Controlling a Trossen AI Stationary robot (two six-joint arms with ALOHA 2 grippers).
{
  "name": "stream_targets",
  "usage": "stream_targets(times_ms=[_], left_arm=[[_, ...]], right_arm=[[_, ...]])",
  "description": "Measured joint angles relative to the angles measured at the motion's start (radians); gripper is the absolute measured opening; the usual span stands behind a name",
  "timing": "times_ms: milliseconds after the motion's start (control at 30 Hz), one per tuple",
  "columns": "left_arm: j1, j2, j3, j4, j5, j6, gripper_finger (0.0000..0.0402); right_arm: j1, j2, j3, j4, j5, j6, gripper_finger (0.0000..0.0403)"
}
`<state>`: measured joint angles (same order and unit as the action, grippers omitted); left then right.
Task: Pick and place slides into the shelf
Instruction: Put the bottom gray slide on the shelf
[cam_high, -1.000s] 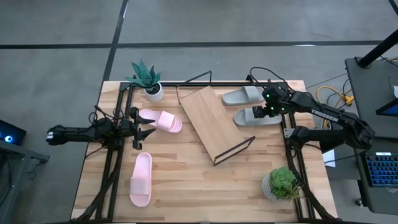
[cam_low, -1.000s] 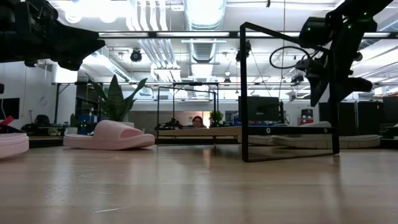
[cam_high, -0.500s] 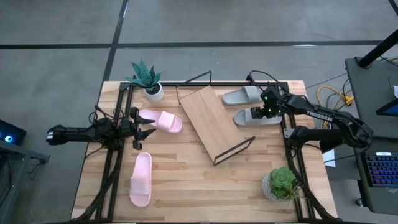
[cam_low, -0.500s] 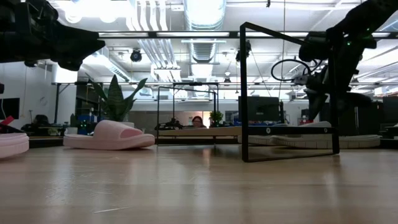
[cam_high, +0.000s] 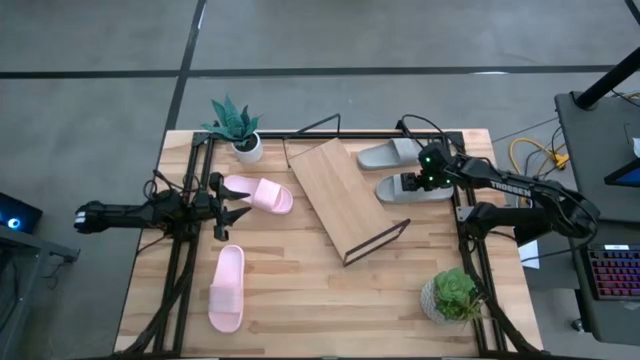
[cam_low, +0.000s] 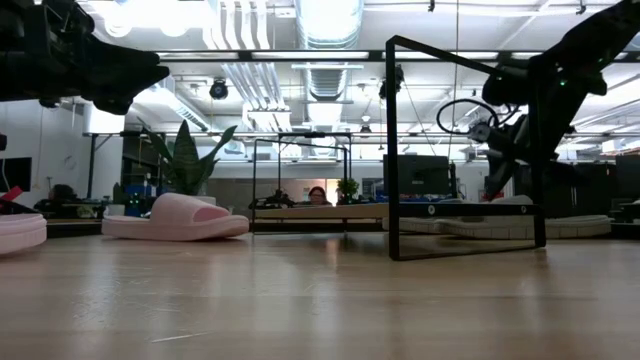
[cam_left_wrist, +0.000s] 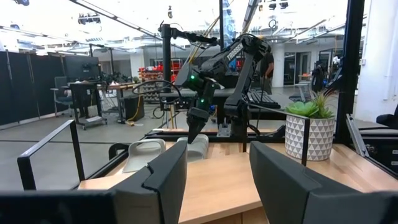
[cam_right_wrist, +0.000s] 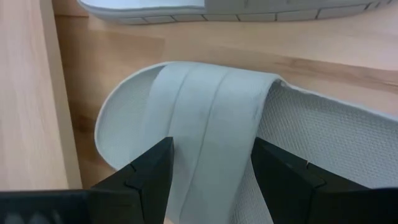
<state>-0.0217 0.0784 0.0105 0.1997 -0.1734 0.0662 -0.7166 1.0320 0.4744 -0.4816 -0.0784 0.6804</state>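
The near grey slide (cam_high: 418, 189) lies sole down at the table's right, with the other grey slide (cam_high: 392, 153) behind it. My right gripper (cam_high: 409, 184) is open and low over the near grey slide. In the right wrist view its fingers stand on either side of the wide strap (cam_right_wrist: 211, 106); I cannot tell whether they touch it. The slanted light-wood shelf (cam_high: 345, 195) stands mid-table on its black wire frame (cam_low: 465, 140). One pink slide (cam_high: 258, 192) lies left of the shelf, another (cam_high: 227, 288) near the front left. My left gripper (cam_high: 226, 208) is open and empty beside the far pink slide.
A potted plant (cam_high: 235, 125) stands at the far left and another in a patterned pot (cam_high: 455, 295) at the near right. Black frame rails (cam_high: 180, 270) run along both table sides. A person (cam_low: 318, 195) sits far behind the table.
My right gripper has gone down and a little toward the table's left edge, coming in over the near grey slide's strap. The slides and the shelf have stayed where they were.
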Motion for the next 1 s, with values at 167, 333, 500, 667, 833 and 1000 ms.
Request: stream_targets(times_ms=[167, 333, 500, 667, 833, 1000], left_arm=[[0.000, 0.000, 0.000, 0.000, 0.000, 0.000, 0.0160], [0.000, 0.000, 0.000, 0.001, 0.000, 0.000, 0.0160], [0.000, 0.000, 0.000, 0.001, 0.000, 0.000, 0.0160], [0.000, 0.000, 0.000, 0.001, 0.000, 0.000, 0.0160], [0.000, 0.000, -0.001, 0.001, 0.000, 0.000, 0.0160], [0.000, 0.000, -0.001, 0.002, 0.000, 0.000, 0.0160]], right_arm=[[0.000, 0.018, -0.001, 0.015, 0.000, 0.000, 0.0201], [0.000, 0.035, -0.001, 0.030, 0.000, 0.000, 0.0163], [-0.001, 0.047, -0.001, 0.028, 0.010, -0.004, 0.0090], [-0.001, 0.042, -0.001, 0.026, 0.011, -0.051, 0.0018], [-0.001, 0.027, 0.004, 0.014, 0.003, -0.076, 0.0013], [0.000, 0.004, 0.034, -0.018, -0.012, -0.094, 0.0012]])
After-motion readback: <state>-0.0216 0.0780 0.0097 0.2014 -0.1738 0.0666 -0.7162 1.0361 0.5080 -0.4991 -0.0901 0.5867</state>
